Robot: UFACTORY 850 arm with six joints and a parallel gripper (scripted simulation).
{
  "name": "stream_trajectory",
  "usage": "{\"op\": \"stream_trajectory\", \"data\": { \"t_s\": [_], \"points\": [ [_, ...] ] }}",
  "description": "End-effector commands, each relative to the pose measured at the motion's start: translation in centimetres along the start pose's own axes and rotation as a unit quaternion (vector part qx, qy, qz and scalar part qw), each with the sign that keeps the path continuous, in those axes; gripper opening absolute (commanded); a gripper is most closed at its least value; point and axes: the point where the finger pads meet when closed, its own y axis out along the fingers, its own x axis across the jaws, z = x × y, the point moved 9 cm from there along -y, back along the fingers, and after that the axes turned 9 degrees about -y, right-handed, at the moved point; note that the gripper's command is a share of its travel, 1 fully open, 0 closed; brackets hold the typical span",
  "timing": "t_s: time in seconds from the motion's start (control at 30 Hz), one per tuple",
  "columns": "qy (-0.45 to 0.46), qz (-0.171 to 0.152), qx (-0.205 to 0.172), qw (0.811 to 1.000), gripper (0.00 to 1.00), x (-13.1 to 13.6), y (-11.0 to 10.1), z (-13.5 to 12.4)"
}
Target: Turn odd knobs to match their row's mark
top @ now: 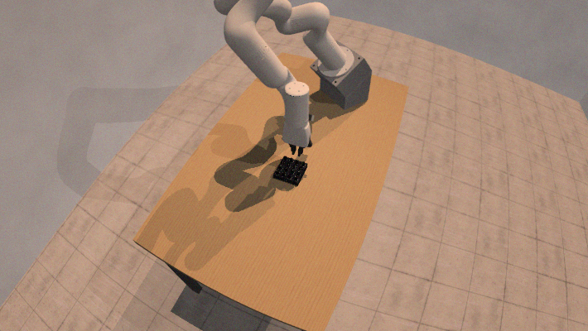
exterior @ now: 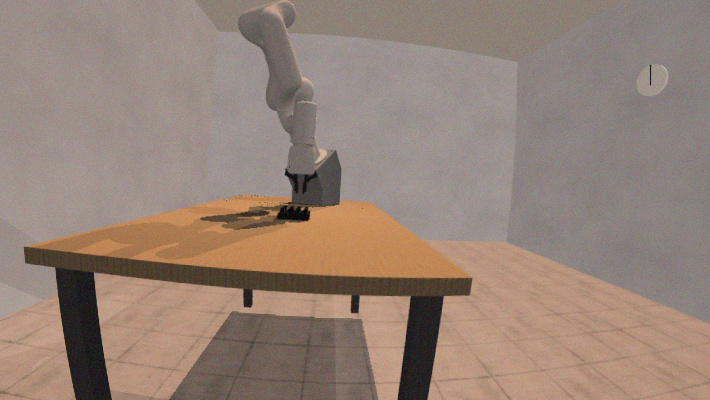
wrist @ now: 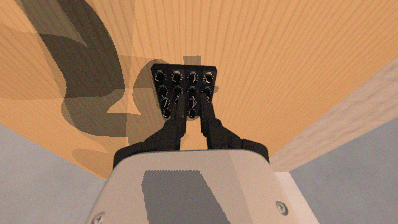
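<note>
The knob box [top: 290,170] is a small black square box with four rows of knobs, standing on the wooden table near its middle. It also shows in the exterior view [exterior: 294,213] and in the wrist view [wrist: 183,90]. The knob lines and printed names are too small to read. My gripper [top: 299,151] [exterior: 302,190] points straight down and hovers a little above the edge of the box nearest the robot base, clear of the knobs. In the wrist view the fingers stand a narrow gap apart with nothing between them, and they hide part of the near rows.
The robot's grey base block [top: 344,80] stands at the far end of the table. The arm's shadows fall on the table left of the box. A table edge [wrist: 340,125] runs to the right in the wrist view.
</note>
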Motion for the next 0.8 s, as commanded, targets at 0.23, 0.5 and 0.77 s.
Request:
{"op": "stream_trajectory", "data": {
  "t_s": [0.23, 0.5, 0.77],
  "points": [
    [0.000, 0.000, -0.001, 1.000, 0.19, 0.0, 0.5, 0.0],
    [0.000, 0.000, -0.001, 1.000, 0.19, 0.0, 1.2, 0.0],
    [0.000, 0.000, -0.001, 1.000, 0.19, 0.0, 2.2, 0.1]
  ]
}}
